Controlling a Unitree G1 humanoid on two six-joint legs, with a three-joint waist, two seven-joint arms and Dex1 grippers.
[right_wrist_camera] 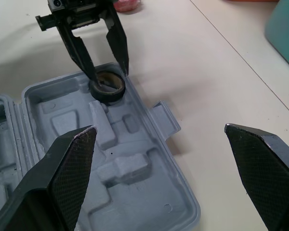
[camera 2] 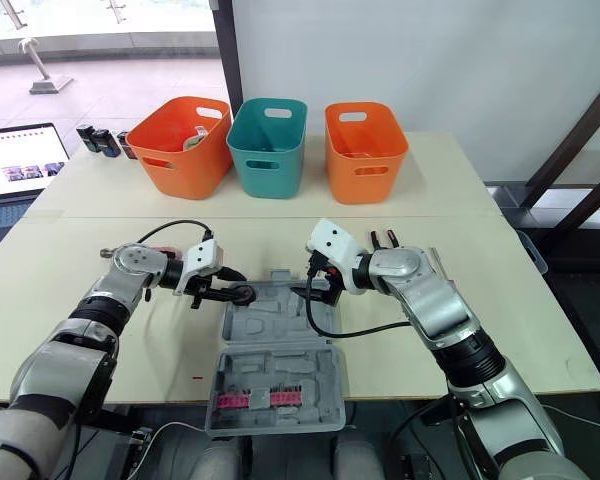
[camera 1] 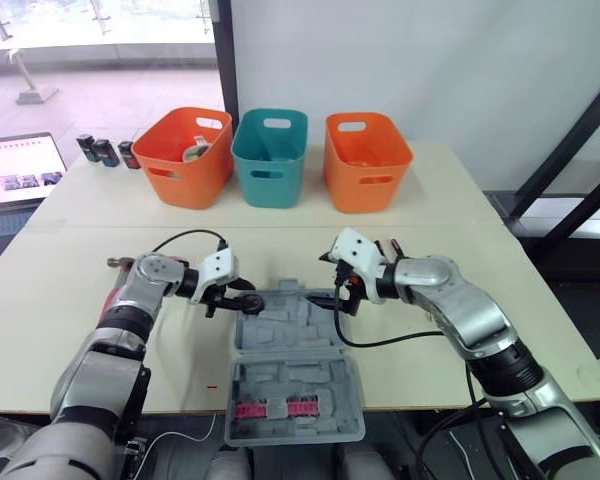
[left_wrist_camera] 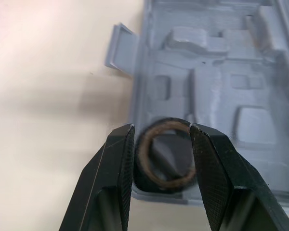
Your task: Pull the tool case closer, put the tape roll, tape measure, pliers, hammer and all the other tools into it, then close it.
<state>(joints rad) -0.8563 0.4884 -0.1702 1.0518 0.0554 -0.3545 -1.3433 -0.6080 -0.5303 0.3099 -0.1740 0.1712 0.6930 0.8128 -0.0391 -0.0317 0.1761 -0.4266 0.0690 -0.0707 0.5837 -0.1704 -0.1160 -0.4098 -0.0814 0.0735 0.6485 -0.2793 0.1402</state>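
Note:
The grey tool case (camera 1: 290, 345) lies open at the table's front, its lid (camera 1: 295, 405) nearest me with pink bits in it. A black tape roll (right_wrist_camera: 108, 85) with a brown core sits at the far left corner of the case's tray. My left gripper (left_wrist_camera: 161, 127) is shut on the tape roll (left_wrist_camera: 164, 154), one finger on each side of it. My right gripper (camera 1: 342, 295) hovers over the tray's far right side, open wide with nothing between its fingers (right_wrist_camera: 67, 168).
Two orange bins (camera 1: 185, 155) (camera 1: 367, 160) and a teal bin (camera 1: 270, 155) stand in a row at the back. A red-handled tool (camera 1: 110, 270) lies by my left arm, and red-tipped handles (camera 2: 385, 238) lie behind my right wrist. A laptop (camera 1: 20, 170) sits far left.

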